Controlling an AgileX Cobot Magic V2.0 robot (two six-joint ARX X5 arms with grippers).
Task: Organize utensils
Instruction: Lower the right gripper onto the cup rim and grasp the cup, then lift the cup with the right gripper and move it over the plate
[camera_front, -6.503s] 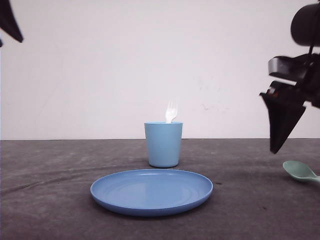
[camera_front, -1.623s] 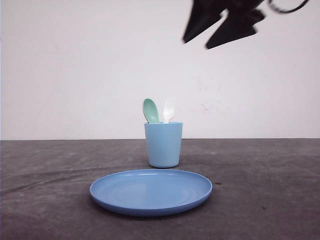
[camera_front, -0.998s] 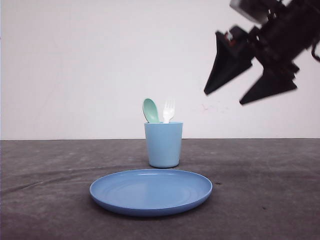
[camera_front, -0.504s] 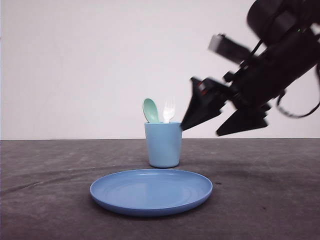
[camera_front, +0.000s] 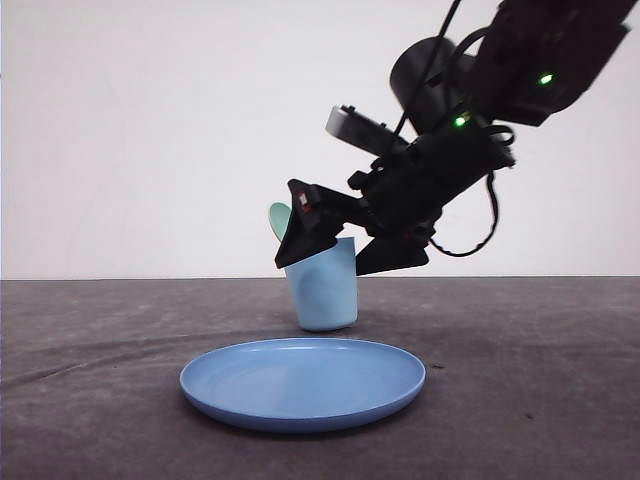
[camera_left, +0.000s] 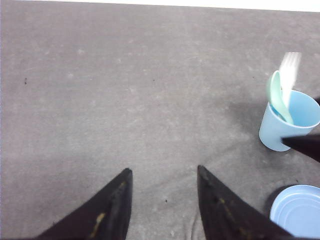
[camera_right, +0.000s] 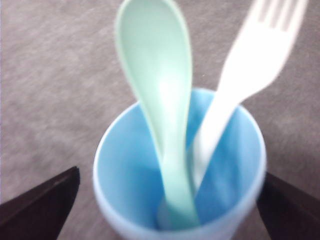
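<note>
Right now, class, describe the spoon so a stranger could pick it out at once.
Find the light blue cup standing behind the round blue plate. Two utensils stand in it. The spoon is the pale mint-green one with the oval bowl; its neighbour, the fork, is white with tines.

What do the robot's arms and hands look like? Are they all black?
Mostly, yes. The right arm is chunky and black, with two tiny green lights, a looping black cable and a grey box on top. Its right hand has pointed, wedge-shaped black fingers with a small red mark. The left hand has the same black pointed fingers, slightly scuffed.
</note>
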